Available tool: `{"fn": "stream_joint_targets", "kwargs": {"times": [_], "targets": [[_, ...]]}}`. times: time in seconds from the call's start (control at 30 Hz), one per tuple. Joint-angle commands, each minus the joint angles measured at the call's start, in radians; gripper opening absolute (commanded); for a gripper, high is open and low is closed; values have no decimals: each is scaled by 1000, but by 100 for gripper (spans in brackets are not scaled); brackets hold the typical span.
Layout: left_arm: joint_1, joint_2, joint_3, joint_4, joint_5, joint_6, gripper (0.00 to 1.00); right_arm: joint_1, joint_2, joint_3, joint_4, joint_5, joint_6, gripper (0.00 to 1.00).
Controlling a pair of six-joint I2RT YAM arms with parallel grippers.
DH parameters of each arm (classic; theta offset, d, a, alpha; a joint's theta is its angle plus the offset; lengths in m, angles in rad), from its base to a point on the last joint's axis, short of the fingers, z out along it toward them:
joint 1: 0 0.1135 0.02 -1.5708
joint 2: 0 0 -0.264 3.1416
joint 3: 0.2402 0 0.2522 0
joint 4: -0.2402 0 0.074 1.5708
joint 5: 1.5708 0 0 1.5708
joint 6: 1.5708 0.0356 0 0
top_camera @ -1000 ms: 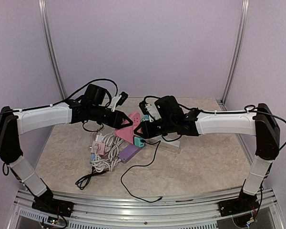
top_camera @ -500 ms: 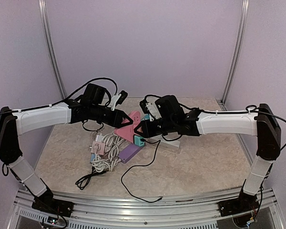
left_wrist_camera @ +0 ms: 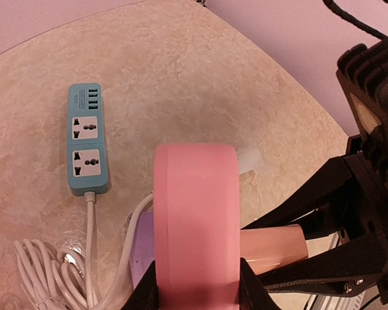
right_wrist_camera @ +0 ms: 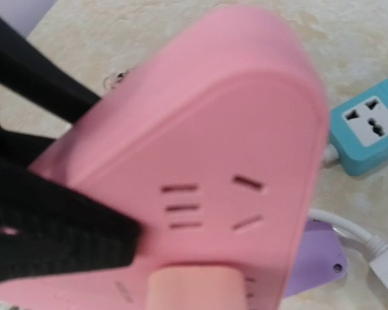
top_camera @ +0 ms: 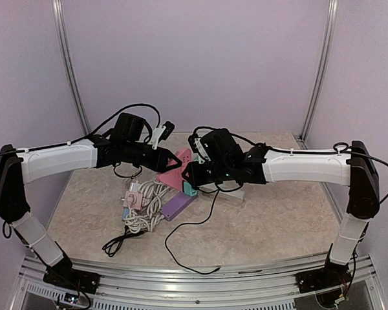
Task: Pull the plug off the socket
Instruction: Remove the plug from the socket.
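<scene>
Above the middle of the table (top_camera: 278, 219), the two arms meet with the pink socket (top_camera: 179, 163) held clear of the surface between them. The left gripper (top_camera: 170, 169) is clenched on the socket body; its wrist view shows the rounded pink edge standing upright, with a dark finger (left_wrist_camera: 249, 289) on either side at the bottom of the frame. The right gripper (top_camera: 191, 173) comes in from the opposite side and grasps the plug (left_wrist_camera: 273, 248), a pale pink stub lying between its two black fingers (left_wrist_camera: 310, 201). The plug butts against the socket's face and no gap shows between them, so it appears seated and not yet pulled free. In the right wrist view, the socket face fills most of the frame, its slots visible, with the plug at the lower edge; the picture is slightly blurred. On the table beneath lie a teal power strip (left_wrist_camera: 87, 139), flat with its outlets facing up, and a purple power strip (top_camera: 178, 205) just beside it. White cables (top_camera: 144, 208) are bundled to the left of the purple strip. A black cable (top_camera: 193, 226) trails loosely across the table toward the near edge.
</scene>
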Motion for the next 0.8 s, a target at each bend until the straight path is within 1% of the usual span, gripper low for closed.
{"fn": "stream_joint_targets", "kwargs": {"times": [0.0,0.17,0.27,0.5,0.77], "targets": [[-13,-7,23,-2,-35,5,0,9,30,56,-65,141,38,0],[-18,0,33,-23,-73,10,0,13,29,67,-108,209,30,0],[-18,-1,33,-21,-66,13,0,12,15,55,-91,201,17,0],[-14,-13,33,-17,-46,28,0,-32,-48,-56,77,3,0,0],[-9,-21,31,-9,-19,33,0,-95,-110,-147,184,-198,-33,0]]}}
